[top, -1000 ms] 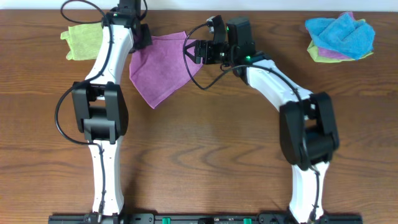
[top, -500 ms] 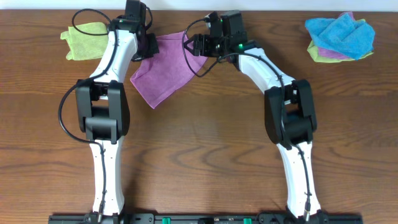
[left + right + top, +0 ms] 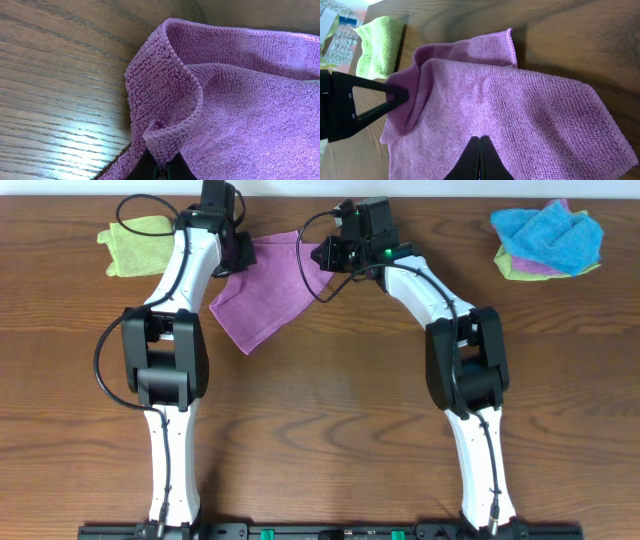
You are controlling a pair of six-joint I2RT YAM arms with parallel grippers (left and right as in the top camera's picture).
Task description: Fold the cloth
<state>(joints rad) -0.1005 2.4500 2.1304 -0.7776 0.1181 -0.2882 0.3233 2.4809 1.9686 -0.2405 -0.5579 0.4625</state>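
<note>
Since half a second ago we see the right fingers (image 3: 322, 255) closed, while the left fingers (image 3: 243, 255) sit where they were. A full second ago the right arm was nearer to us, and the cloth lay about where it is now. The mauve cloth now lies at the far middle of the tabletop, between the two arms, with its far edge close to the tabletop's far edge and its lowest corner pointing toward us and to the left. In the left wrist view, the left fingers (image 3: 162, 170) are closed on a corner of the cloth (image 3: 240, 100), and the stitched hem curls over just above them. In the right wrist view, the right fingers (image 3: 479, 160) are pressed together above the cloth (image 3: 510, 105); a hemmed edge runs down the right side and one corner curls up at the top. The left fingers (image 3: 402, 95) pinch the opposite side there. A green cloth (image 3: 135, 245) lies beyond the left arm, apart from the mauve one. A pile (image 3: 548, 238) of blue and other cloths sits well apart at the far right. Bare wood stretches from the cloth's lower corner toward us between the arms.
</note>
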